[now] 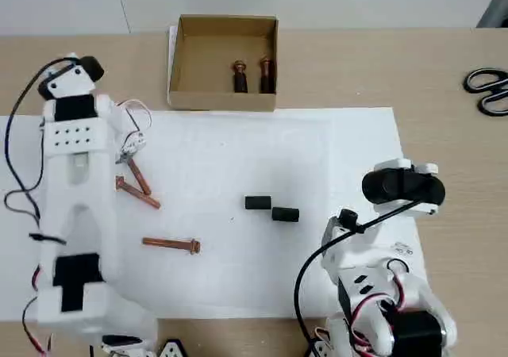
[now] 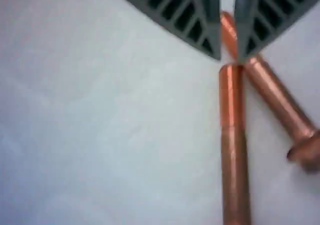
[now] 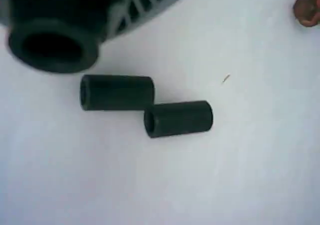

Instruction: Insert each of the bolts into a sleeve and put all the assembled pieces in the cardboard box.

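**Item under the jaws.** The slanted bolt [image 2: 277, 102] lies with its plain end beneath the dark ribbed jaws of the left end effector [image 2: 227, 45], which is judged not clenched on it. The flanged head lies away from the jaws. A second bolt [image 2: 232, 145] is butted against its shank just beyond the fingertips. A third bolt [image 1: 171, 244] lies apart, back toward that arm's base.

**Mating part.** The right end effector [image 3: 65, 20] is judged to be grasping a held sleeve [image 3: 52, 47], its bore open. A first loose sleeve [image 3: 117, 91] and a second loose sleeve [image 3: 178, 118] lie touching each other just beyond it.

**Recommendation.** A straight lift is advised, so that the touching neighbour is not dragged. A hold nearer the head would leave the plain end free for the bore.

**Materials.** The bolts are copper-coloured, smooth and glossy, with round shanks, and are likely to roll. The sleeves are short matt black tubes. A white sheet [image 1: 238, 278] covers the bench [image 1: 357, 63]. The cardboard box [image 1: 182, 55], well beyond both end effectors, holds two assembled pieces [image 1: 240, 75].
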Available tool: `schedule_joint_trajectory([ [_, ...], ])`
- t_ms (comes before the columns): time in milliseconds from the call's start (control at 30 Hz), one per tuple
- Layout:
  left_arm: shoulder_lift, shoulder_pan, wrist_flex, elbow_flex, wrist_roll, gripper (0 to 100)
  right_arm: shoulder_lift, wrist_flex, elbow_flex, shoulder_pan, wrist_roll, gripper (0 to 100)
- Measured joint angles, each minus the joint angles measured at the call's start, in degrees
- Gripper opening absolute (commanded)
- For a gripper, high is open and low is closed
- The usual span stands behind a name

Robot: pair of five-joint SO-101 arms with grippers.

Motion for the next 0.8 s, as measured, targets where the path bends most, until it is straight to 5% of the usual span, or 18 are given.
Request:
schedule_joint_trajectory([
  [800, 23.5, -1.1, 12.5, -22.2, -0.2, 1, -0.1, 0.0, 0.0, -0.1, 0.0, 0.4],
])
